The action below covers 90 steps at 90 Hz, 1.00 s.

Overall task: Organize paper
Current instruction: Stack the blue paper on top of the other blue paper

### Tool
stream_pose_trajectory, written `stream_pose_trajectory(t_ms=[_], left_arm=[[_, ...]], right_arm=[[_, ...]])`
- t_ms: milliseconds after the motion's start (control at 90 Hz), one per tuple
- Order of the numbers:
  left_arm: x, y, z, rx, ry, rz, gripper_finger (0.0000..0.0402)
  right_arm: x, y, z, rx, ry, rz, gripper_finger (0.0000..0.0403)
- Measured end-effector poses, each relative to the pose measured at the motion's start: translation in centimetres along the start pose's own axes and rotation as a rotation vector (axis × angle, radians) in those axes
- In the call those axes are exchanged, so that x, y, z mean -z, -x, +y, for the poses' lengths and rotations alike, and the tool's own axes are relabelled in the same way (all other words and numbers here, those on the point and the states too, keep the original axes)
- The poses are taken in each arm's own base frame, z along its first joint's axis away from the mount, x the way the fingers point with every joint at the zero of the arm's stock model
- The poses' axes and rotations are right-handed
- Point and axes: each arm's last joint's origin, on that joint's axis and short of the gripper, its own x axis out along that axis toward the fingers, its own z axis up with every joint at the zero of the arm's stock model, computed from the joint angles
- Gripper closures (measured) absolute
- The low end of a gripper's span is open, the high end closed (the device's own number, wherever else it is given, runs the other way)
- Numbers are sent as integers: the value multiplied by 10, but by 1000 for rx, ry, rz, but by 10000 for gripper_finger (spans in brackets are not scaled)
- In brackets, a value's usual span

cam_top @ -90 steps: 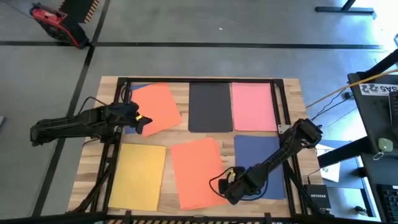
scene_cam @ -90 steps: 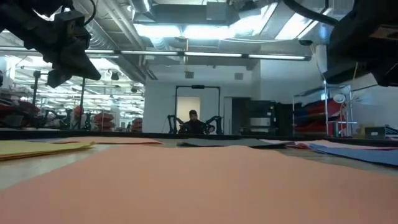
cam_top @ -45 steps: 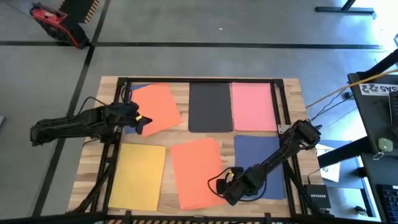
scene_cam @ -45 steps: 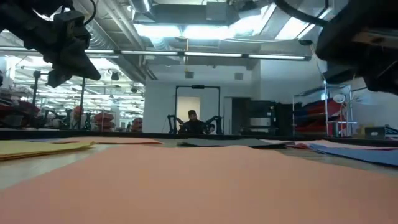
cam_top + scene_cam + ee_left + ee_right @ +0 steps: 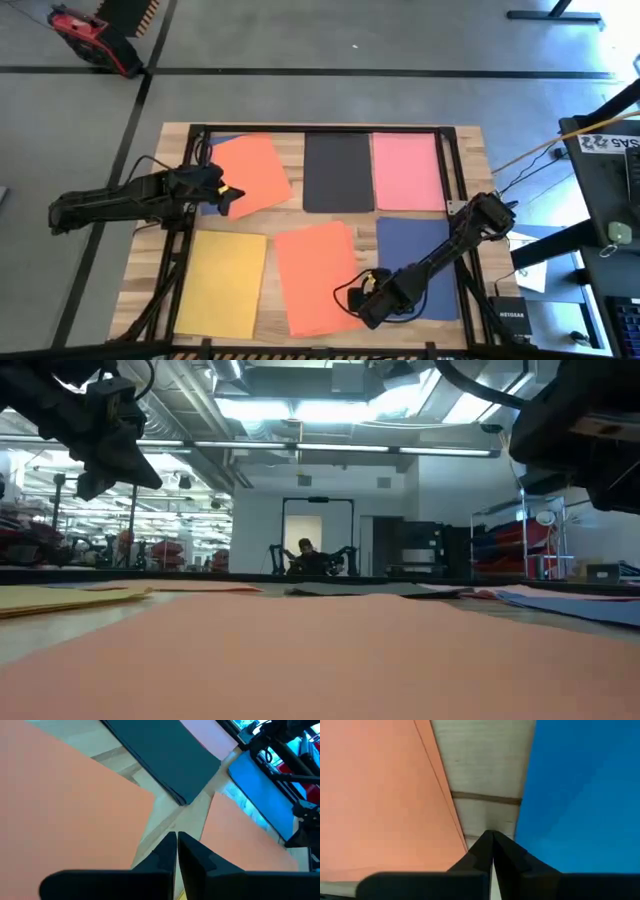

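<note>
Right hand (image 5: 365,287), fingers together and gripping nothing, sits low over the bare surface (image 5: 485,780) between the front orange sheet (image 5: 315,275) and the blue sheet (image 5: 420,262), so a careless sweep could snag either edge and skew it

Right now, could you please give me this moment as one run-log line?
left gripper: shut, above tilted orange sheet | right gripper: shut, at gap between near orange sheet and blue sheet
</note>
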Motion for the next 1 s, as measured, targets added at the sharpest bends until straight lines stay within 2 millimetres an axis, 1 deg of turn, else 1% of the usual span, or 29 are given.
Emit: stream_pose_trajectory(t_ms=[1000], left_arm=[[0, 0, 0, -1, 2, -1, 402]], right_arm=[[0, 0, -4, 77, -27, 46, 403]])
